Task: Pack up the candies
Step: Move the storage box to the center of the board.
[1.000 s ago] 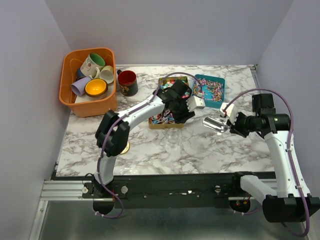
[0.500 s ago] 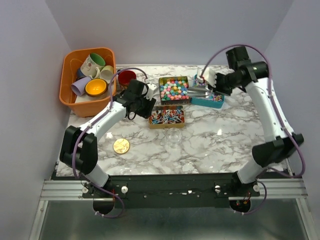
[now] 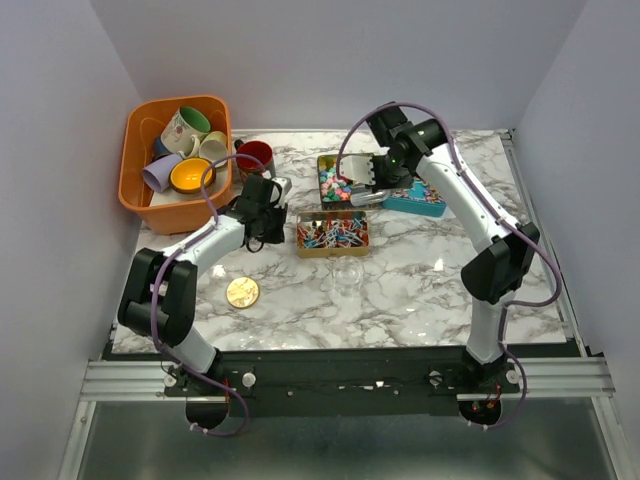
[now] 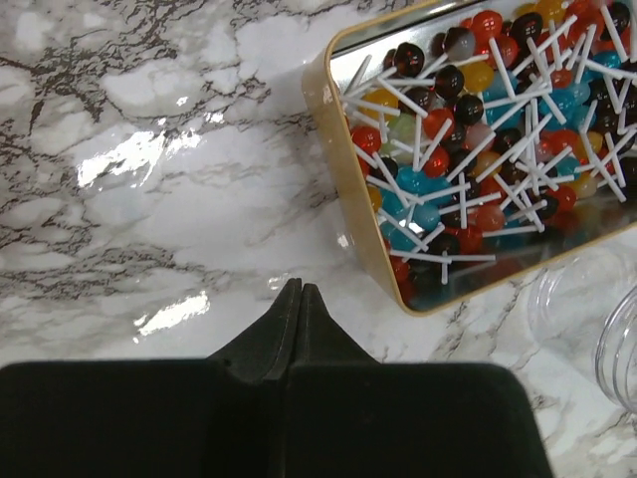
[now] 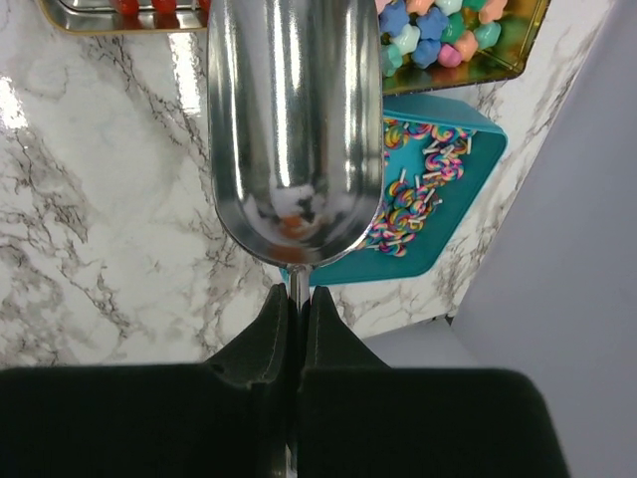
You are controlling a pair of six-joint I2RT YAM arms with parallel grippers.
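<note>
The candies (image 3: 334, 180) are small bright sweets in a gold tin at the back; they also show at the top of the right wrist view (image 5: 438, 30). My right gripper (image 5: 297, 291) is shut on the handle of a metal scoop (image 5: 294, 119), whose bowl shows only reflections. Seen from above, the scoop (image 3: 365, 197) hangs beside that tin, below the right gripper (image 3: 381, 184). My left gripper (image 4: 300, 286) is shut on nothing, over bare marble left of a gold tin of lollipops (image 4: 478, 129). From above, the left gripper (image 3: 268, 236) hovers left of the lollipop tin (image 3: 333, 233).
A teal tray of swirl lollipops (image 3: 428, 202) lies right of the candy tin. A clear jar (image 3: 347, 277) stands in front of the lollipop tin. A gold lid (image 3: 242, 292) lies front left. An orange basket of mugs (image 3: 176, 205) and a red mug (image 3: 255, 160) sit back left.
My left gripper drew back left from over the lollipop tin and shut. The right arm swung the scoop from the front right to the back tins.
</note>
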